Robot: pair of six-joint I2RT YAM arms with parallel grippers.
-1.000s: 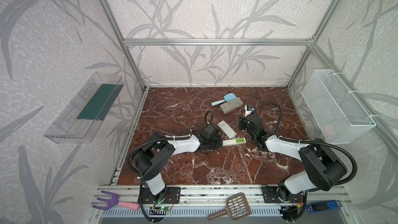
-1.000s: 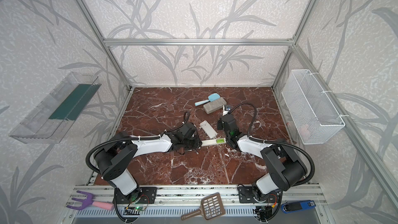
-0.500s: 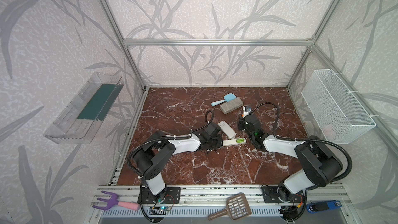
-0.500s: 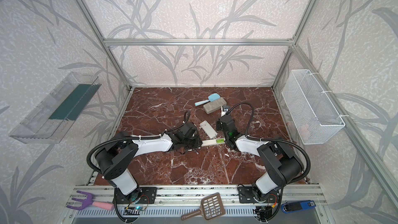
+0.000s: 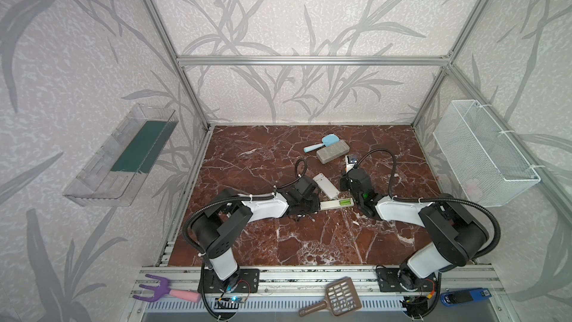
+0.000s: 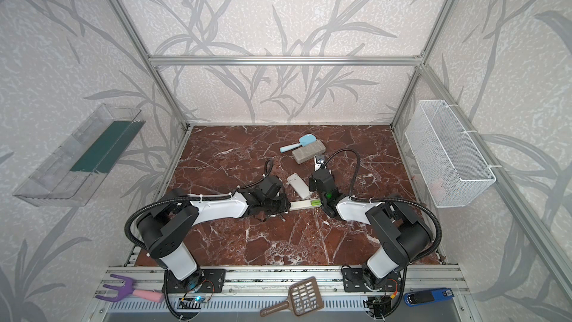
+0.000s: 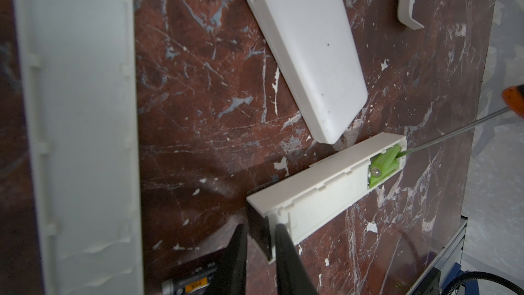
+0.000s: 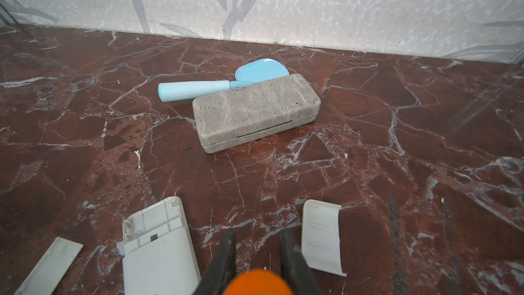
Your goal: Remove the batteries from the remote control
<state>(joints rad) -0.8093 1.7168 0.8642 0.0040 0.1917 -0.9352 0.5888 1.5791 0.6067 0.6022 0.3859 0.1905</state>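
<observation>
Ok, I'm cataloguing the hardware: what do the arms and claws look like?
The left arm and right arm match: glossy white shells between bulky black joints, bolted to black base plates. A black ribbed cable loops along each. The right wrist carries a small green light. The left claw and right claw each have two slim, black, tapering fingers.

Front floor free; remote, casing, grey case crowd centre
</observation>
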